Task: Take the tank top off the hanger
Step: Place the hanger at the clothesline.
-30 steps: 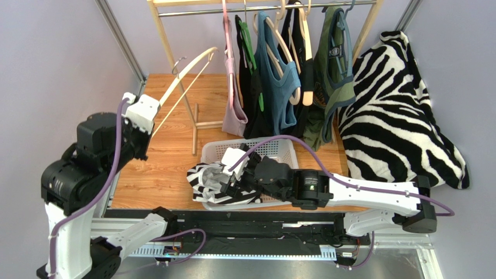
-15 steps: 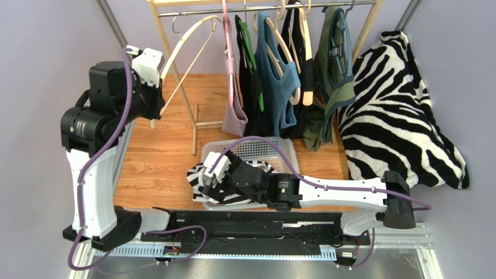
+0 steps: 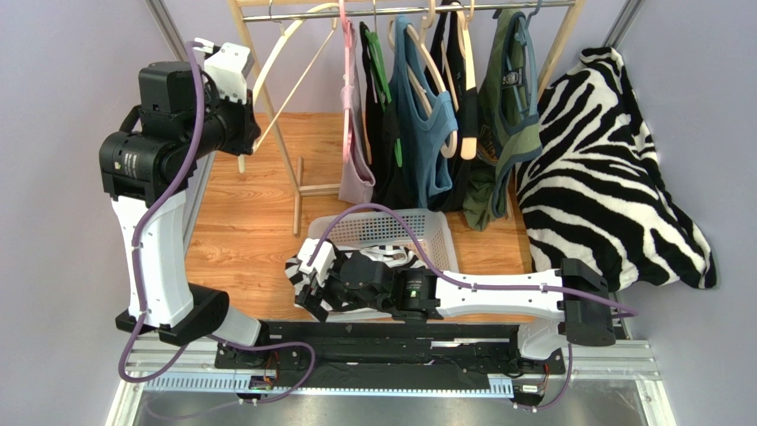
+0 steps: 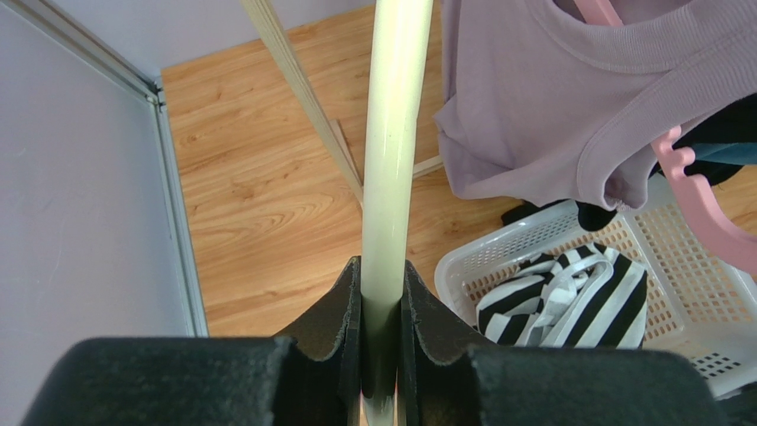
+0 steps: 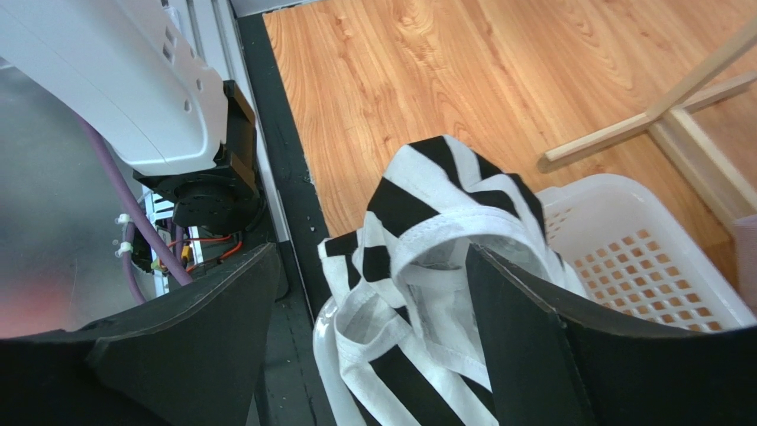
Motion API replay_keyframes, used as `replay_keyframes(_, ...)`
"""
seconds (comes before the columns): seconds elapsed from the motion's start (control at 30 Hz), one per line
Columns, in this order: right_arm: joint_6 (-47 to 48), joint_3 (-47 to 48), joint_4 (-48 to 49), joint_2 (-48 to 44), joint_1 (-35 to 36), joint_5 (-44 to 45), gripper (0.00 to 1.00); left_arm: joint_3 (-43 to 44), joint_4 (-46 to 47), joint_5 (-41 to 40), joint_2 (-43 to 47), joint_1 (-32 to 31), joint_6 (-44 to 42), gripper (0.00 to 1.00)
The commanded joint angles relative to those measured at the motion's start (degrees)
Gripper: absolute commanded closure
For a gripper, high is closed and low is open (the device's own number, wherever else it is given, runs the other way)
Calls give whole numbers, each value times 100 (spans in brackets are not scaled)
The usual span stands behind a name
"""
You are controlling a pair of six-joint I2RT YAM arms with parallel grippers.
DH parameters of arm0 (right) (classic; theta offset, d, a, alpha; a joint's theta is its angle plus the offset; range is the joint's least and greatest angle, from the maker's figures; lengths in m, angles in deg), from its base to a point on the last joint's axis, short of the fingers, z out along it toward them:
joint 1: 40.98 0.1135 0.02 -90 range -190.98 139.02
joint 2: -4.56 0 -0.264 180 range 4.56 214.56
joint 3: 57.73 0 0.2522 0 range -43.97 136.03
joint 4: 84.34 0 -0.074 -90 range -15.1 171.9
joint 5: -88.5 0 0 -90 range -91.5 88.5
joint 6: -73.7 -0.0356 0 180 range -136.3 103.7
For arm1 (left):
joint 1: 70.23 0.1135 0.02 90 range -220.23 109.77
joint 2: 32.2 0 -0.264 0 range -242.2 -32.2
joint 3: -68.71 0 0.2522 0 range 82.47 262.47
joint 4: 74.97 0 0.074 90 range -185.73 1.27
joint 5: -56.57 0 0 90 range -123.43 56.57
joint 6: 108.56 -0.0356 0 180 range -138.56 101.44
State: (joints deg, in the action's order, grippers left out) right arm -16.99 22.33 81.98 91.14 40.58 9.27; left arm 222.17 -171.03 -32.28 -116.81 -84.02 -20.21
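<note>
The left gripper (image 4: 384, 293) is seen closed on one end of the bare cream hanger (image 4: 395, 133), which is clamped between both fingers. In the top view it is held high at about 10 o'clock, beside the left post of the rack (image 3: 293, 13). The hanger arches from it toward 1 o'clock, up to the rail. Whether the hook rests on the rail cannot be told. A pink top (image 4: 551, 98) is hung just to the hanger's 3 o'clock side.

The striped tank top (image 5: 426, 231) is off the hanger. It is bunched in the white basket (image 5: 640, 266) and draped over the basket's 8 o'clock corner, near the front edge of the desk (image 3: 249, 240). The right gripper (image 5: 364, 319) is held directly over it with its jaws spread wide; nothing is gripped.
</note>
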Motion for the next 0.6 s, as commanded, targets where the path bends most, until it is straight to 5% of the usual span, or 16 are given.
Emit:
replay_keyframes(0.0,-335,-47,440,271,-44,-136,20,487,-435,193,-300,68,86,100)
replay_keyframes(0.5,-458,-556,46,-615,-606,355,100,313,-454,421,-310,446,51,100)
replay_keyframes(0.57,-520,-688,10,-827,-772,470,100,304,-453,500,-318,516,51,100)
